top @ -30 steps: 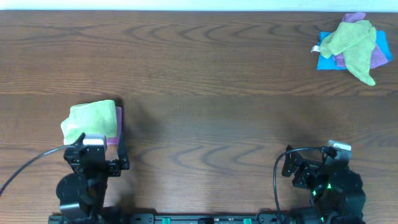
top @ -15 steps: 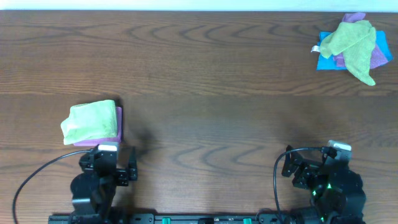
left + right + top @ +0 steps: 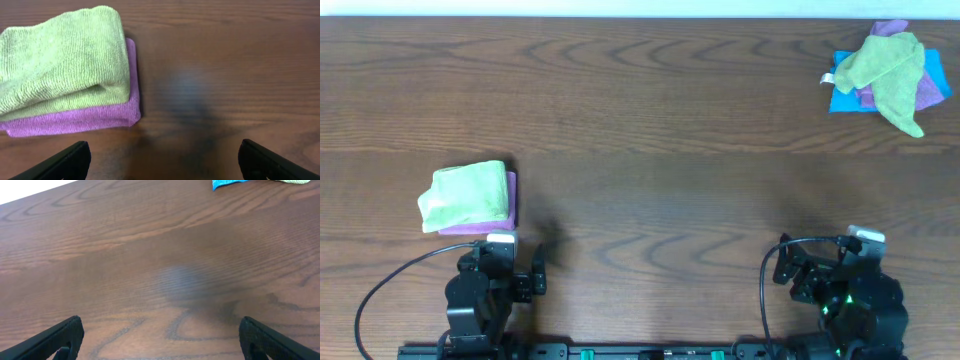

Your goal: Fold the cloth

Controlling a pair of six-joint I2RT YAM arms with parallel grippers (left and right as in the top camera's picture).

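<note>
A folded green cloth [image 3: 468, 195] lies on a folded purple cloth [image 3: 510, 205] at the left of the table. In the left wrist view the green cloth [image 3: 60, 60] sits on the purple one [image 3: 75, 120], up and left of the jaws. My left gripper [image 3: 500, 272] is open and empty, just in front of the stack, its fingertips wide apart [image 3: 161, 162]. My right gripper [image 3: 825, 262] is open and empty over bare wood [image 3: 160, 340] at the front right.
A loose pile of cloths [image 3: 885, 70], green over purple and blue, lies at the far right corner; its blue edge shows in the right wrist view [image 3: 227, 183]. The wooden table [image 3: 650, 130] spans the view, its white far edge at the top.
My left arm has drawn back toward the front edge and slightly right, away from the folded stack. The stack and the right arm have not moved.
</note>
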